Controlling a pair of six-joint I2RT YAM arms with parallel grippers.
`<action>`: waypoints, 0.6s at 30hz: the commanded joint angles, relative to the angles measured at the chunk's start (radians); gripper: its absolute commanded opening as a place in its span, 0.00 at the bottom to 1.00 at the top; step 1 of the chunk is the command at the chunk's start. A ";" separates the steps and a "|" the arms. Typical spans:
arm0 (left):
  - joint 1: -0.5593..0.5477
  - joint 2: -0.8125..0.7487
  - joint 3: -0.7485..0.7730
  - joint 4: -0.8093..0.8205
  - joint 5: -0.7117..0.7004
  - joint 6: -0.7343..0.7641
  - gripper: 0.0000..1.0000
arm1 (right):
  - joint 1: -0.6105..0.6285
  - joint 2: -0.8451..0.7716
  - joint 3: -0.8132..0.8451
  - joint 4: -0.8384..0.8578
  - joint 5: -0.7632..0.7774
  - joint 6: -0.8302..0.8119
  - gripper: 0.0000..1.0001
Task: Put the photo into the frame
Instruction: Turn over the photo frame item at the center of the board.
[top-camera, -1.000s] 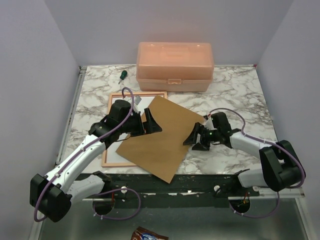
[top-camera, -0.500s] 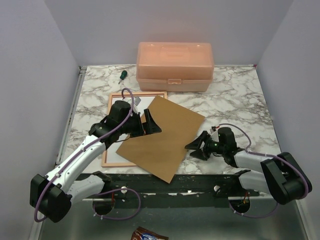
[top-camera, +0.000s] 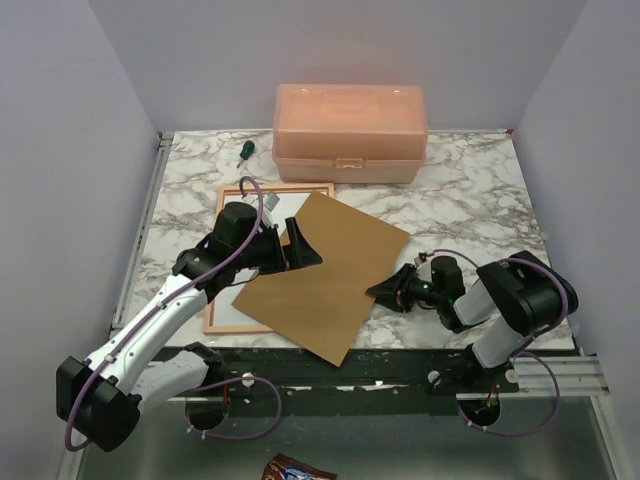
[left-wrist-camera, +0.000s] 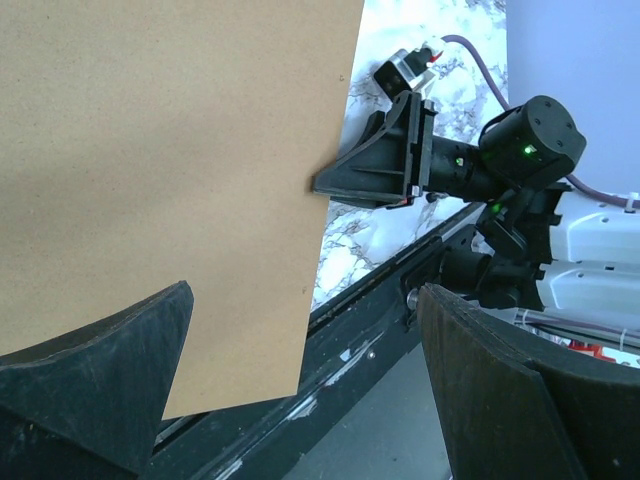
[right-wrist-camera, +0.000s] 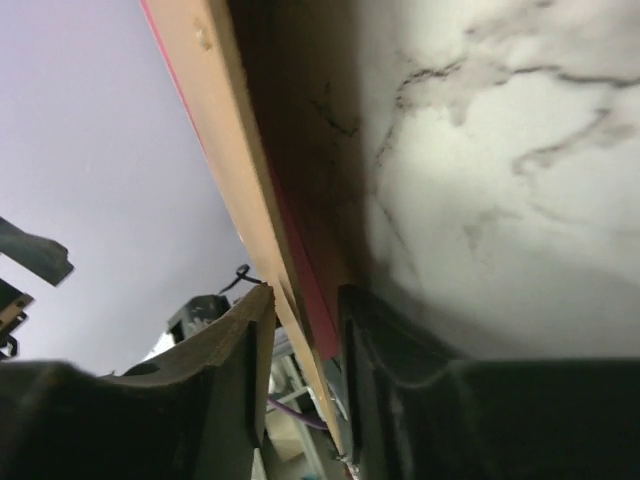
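Note:
The pink frame (top-camera: 222, 225) lies flat at the table's left. A brown backing board (top-camera: 325, 275) lies askew over it and covers most of it. The photo is hidden. My left gripper (top-camera: 303, 245) hovers over the board's left part, wide open with nothing between its fingers (left-wrist-camera: 90, 370). My right gripper (top-camera: 385, 292) lies low on the table at the board's right edge. In the right wrist view that edge (right-wrist-camera: 235, 170), with a thin red strip under it, runs between the narrowed jaws of the right gripper (right-wrist-camera: 305, 295). Slight gaps remain on both sides.
A closed peach plastic box (top-camera: 350, 132) stands at the back centre, with a green-handled screwdriver (top-camera: 243, 151) to its left. The board's near corner overhangs the table's dark front edge (top-camera: 400, 358). Grey walls close in on three sides.
My right gripper has turned in place at the board's right edge, its jaws narrowing. The left arm has barely moved.

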 joint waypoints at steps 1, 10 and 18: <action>0.005 -0.032 -0.005 0.012 -0.003 -0.008 0.96 | 0.007 0.058 -0.003 0.134 0.003 0.010 0.31; 0.005 -0.066 0.023 -0.038 -0.017 0.007 0.96 | 0.007 -0.127 0.065 -0.146 -0.023 -0.094 0.01; 0.005 -0.069 0.114 -0.099 -0.036 0.033 0.96 | 0.006 -0.514 0.395 -0.907 0.093 -0.355 0.01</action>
